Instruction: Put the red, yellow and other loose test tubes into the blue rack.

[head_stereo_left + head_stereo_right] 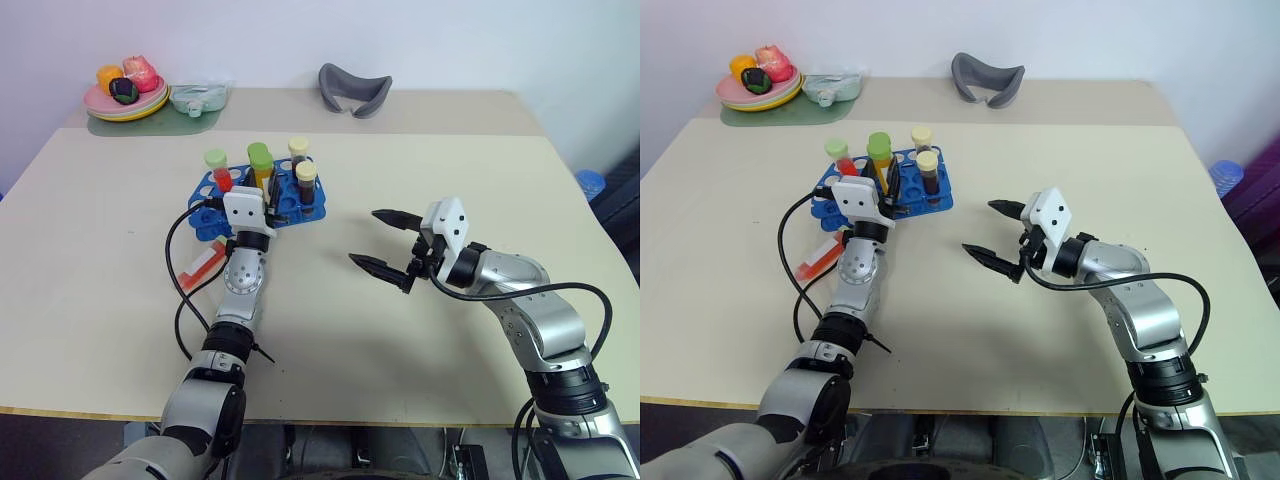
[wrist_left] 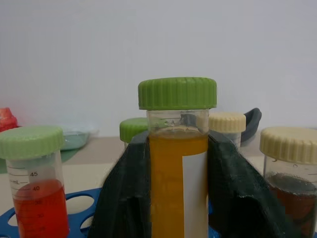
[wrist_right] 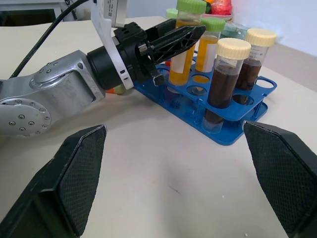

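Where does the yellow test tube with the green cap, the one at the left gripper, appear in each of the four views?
Left eye view: yellow tube is at the blue rack, raised between the left gripper's fingers.
Right eye view: same tube, left of the two cream-capped brown tubes.
Left wrist view: centre, between the two black fingers.
Right wrist view: near the top, beside the left gripper's fingers.
Shared landmark: the blue rack.

Clear plastic tube (image 2: 178, 183), ribbed cap; glossy blue plastic rack (image 3: 233, 130); matt tabletop (image 1: 400, 330).

Fruit plate (image 1: 125, 106), grey curved object (image 1: 354, 90) at table's (image 1: 420, 330) far edge.
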Motion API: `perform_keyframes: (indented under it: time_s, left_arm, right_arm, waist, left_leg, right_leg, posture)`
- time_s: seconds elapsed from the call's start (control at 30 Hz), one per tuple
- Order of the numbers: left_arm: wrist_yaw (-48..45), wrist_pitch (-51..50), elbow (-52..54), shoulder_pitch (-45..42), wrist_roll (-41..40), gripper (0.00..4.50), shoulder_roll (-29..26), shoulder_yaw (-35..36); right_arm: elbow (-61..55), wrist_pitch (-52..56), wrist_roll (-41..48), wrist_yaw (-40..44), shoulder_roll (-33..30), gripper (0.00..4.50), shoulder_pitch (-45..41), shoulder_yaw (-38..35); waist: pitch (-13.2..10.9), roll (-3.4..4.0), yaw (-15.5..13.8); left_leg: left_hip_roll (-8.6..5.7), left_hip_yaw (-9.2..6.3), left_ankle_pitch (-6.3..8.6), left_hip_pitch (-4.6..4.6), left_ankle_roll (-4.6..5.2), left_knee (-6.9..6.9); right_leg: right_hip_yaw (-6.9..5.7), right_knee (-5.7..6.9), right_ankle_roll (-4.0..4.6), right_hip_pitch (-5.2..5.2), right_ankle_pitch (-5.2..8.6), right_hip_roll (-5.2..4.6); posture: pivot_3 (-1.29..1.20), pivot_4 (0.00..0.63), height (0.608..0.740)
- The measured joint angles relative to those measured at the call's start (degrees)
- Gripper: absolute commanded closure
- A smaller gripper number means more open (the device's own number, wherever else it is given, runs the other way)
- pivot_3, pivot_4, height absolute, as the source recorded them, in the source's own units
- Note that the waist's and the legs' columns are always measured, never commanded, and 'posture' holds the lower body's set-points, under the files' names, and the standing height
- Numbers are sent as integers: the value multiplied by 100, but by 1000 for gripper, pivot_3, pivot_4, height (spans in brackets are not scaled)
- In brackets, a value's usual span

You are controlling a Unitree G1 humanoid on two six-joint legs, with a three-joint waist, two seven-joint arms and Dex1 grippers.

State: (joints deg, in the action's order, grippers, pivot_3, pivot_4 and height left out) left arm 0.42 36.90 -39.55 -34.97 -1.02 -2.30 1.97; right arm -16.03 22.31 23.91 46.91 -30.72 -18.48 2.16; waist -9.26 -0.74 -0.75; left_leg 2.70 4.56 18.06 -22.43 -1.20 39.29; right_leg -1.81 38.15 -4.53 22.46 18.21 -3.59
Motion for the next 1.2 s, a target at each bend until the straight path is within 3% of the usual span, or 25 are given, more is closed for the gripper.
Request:
perform_keyframes:
  time_s: [0.1,0.27,0.43,0.7,0.8,0.93,1.1,1.2]
  left_arm:
    - [-36,-29,23,4,-29,73,3,1]
    - [137,-102,137,33,96,25,-73,5]
    - [106,-324,986,442,47,25,-143,12]
    - [-131,-1599,3871,1511,-435,25,-513,225]
    - [-193,-3402,5104,1731,-1002,25,-1014,356]
    - [-5,-6192,6366,1668,-1877,25,-1831,1085]
    - [-4,-8778,7010,1529,-2834,25,-2619,1491]
    - [-19,-10188,7061,989,-3382,25,-2895,1778]
  right_arm:
    - [0,7,0,-1,0,0,0,0]
    - [0,34,0,0,35,0,-2,2]
    - [-2,47,-1,-1,46,0,-4,6]
    - [-71,85,10,-2,51,0,17,9]
    - [-85,96,20,30,49,0,13,11]
    - [-54,101,60,166,34,0,10,10]
    - [53,92,67,259,41,0,-57,20]
    - [87,85,66,299,49,0,-66,67]
  waist:
    - [0,0,2]
    - [0,0,4]
    - [0,0,7]
    - [0,1,1]
    - [0,0,24]
    - [1,1,55]
    - [0,0,33]
    - [-1,-2,17]
  left_leg:
    - [0,0,0,0,0,0]
    - [0,0,0,0,0,0]
    - [2,-1,0,0,0,-1]
    - [4,-4,0,0,0,-1]
    - [6,-6,1,0,2,-1]
    - [10,-10,1,1,0,-5]
    - [5,-12,0,1,0,-4]
    - [4,-12,-1,1,-1,-4]
  right_leg:
    - [0,0,0,0,0,0]
    - [0,0,0,1,0,0]
    - [1,0,0,1,0,-1]
    - [3,2,0,-3,0,-7]
    - [9,3,0,-2,0,-8]
    - [9,2,2,-2,1,-5]
    - [9,3,2,-3,1,-2]
    - [9,3,2,-3,1,-2]
  posture:
    - [0,150,735]
    - [0,150,735]
    - [0,150,735]
    - [0,150,735]
    - [0,150,735]
    - [0,150,735]
    - [0,150,735]
    - [0,150,735]
